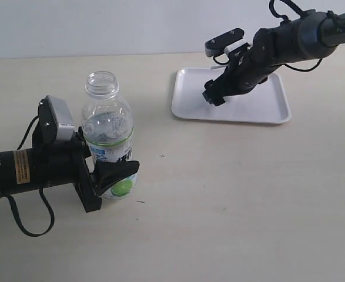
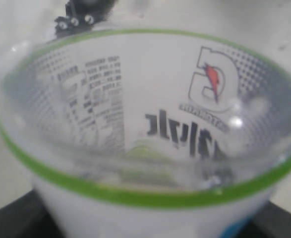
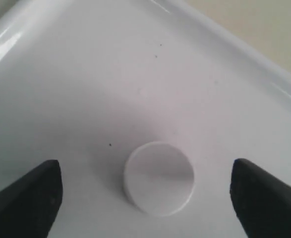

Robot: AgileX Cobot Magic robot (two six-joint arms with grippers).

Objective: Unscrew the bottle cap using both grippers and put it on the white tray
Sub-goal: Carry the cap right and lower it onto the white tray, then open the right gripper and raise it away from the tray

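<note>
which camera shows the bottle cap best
The right wrist view: the bottle cap lies plainly on the white tray. In the exterior view the right gripper hides it; the left wrist view shows only the bottle.

Round white bottle cap (image 3: 158, 178) flat on white tray (image 1: 266, 108), uncapped clear bottle (image 1: 106, 135) upright, well apart

A pale beige tabletop (image 1: 231, 194) runs back to a plain, evenly lit white wall (image 1: 131, 26).
</note>
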